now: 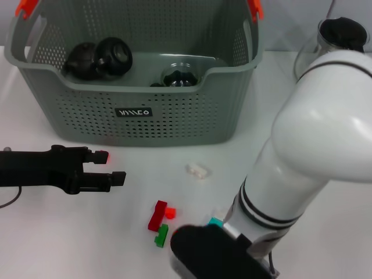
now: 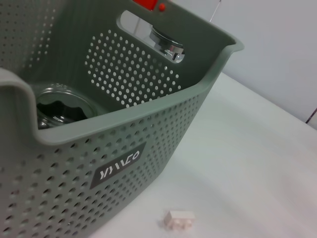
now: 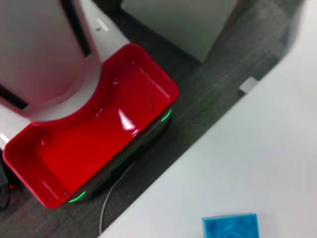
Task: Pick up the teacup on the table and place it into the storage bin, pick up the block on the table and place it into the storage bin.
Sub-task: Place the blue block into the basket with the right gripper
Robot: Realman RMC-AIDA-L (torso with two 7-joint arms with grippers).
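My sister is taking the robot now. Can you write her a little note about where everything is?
Left gripper: open, empty, over the table in front of the storage bin.
Right arm: low at the table's near edge holding the blue block; its gripper isn't in view.
Done: dark teacups and a glass cup lie in the bin.
Left: white block, red blocks and green block are on the table; the blue block is in the right gripper.

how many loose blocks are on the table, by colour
white block: 1
red blocks: 2, the second being smaller and brighter
green block: 1
teal block: 1, partly hidden behind the right arm
total: 5 blocks, all outside the storage bin
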